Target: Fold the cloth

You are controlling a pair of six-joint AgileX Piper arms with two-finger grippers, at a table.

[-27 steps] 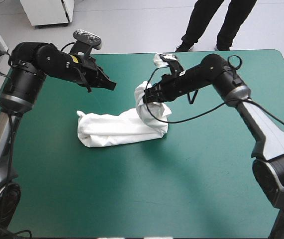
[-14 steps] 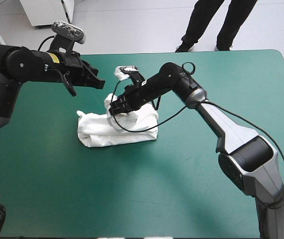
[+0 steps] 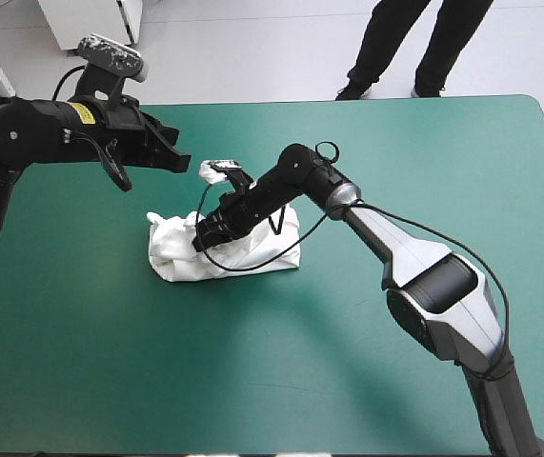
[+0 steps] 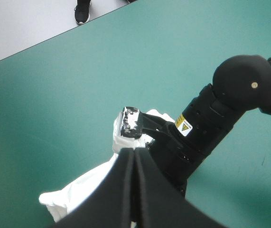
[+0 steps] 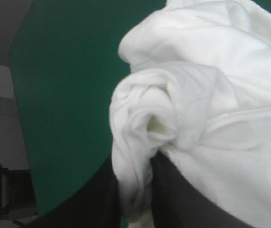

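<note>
The white T-shirt (image 3: 264, 249) lies as a folded bundle left of the table's middle. My right gripper (image 3: 203, 236) reaches across it and rests low over its left part, opening to let go of a fold of T-shirt. In the right wrist view the bunched T-shirt (image 5: 211, 95) fills the space ahead, and a wad of it is between the right gripper's fingers. My left gripper (image 3: 181, 160) hangs raised above the table, just beyond the bundle's far left corner, shut and holding nothing. In the left wrist view the left gripper (image 4: 135, 154) forms one pointed arch above the T-shirt (image 4: 76, 194).
Wide teal-green cover (image 3: 310, 362) lies open in front of and to the right of the bundle. The right arm (image 3: 386, 233) stretches diagonally across the table's middle. The table's far edge (image 3: 348, 99) runs behind both arms.
My right gripper has carried the T-shirt's right end leftward over the bundle, making it shorter. The left arm has drawn back to the left and higher.
</note>
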